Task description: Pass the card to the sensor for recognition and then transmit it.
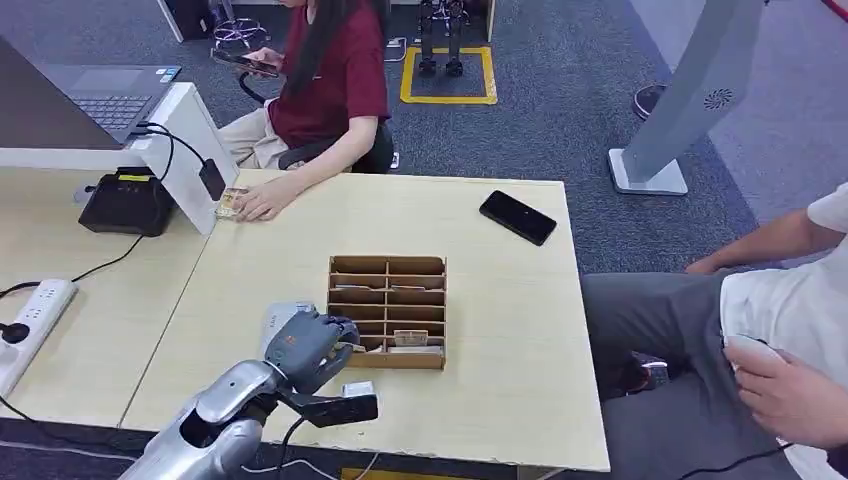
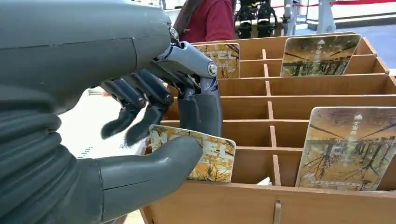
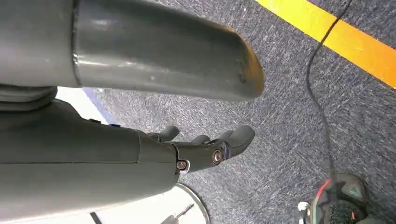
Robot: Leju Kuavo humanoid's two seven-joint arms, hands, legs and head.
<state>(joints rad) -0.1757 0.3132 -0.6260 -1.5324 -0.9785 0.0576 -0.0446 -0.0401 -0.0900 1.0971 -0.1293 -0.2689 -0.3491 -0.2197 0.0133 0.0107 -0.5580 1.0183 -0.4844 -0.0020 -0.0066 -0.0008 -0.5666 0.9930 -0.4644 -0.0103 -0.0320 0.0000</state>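
Left robot hand [image 2: 154, 135] pinching card [image 2: 210, 156]

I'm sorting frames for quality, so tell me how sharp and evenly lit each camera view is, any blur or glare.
Head view: evenly lit, soft, no glare on the pale wooden table. Left wrist view: brown wooden slotted card rack sharp, left hand close and slightly soft, background overexposed. Right wrist view: right hand clear, grey carpet streaked with blur.

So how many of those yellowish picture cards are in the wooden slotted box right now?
4 visible: one card pinched by the left hand, one beside it, two in far slots. Others may be hidden.
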